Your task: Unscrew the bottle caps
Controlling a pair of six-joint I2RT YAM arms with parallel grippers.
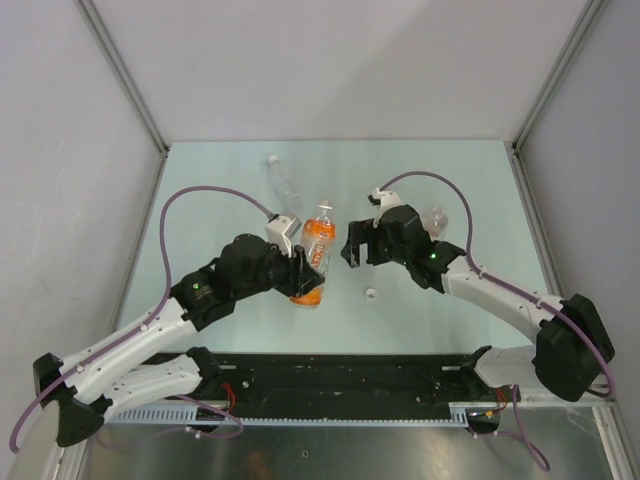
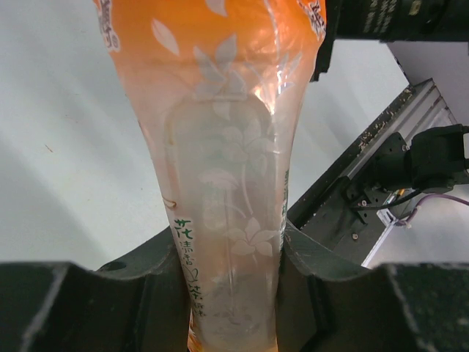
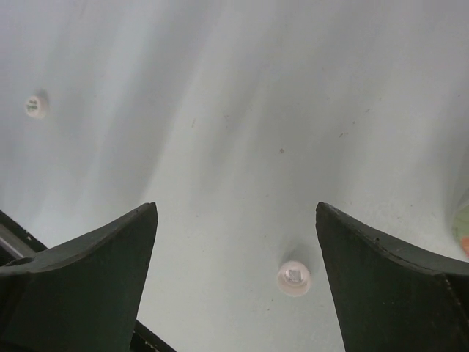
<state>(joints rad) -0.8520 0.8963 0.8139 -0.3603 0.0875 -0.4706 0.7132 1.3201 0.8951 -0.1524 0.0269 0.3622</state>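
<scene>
My left gripper (image 1: 303, 268) is shut on the orange bottle (image 1: 317, 252) and holds it tilted above the table, white top end pointing away. In the left wrist view the bottle (image 2: 220, 147) fills the gap between the fingers (image 2: 146, 286), gripper midpoint (image 2: 231, 257). My right gripper (image 1: 347, 252) is open and empty just right of the bottle; in its wrist view (image 3: 236, 209) a loose white cap (image 3: 294, 278) lies on the table below the fingers and another cap (image 3: 34, 105) lies far left. One loose cap (image 1: 371, 294) shows from above. A clear bottle (image 1: 284, 181) lies at the back.
A pale translucent bottle (image 1: 436, 218) lies half hidden behind the right arm. The black base rail (image 1: 340, 375) runs along the near edge. Grey walls close in the table on three sides.
</scene>
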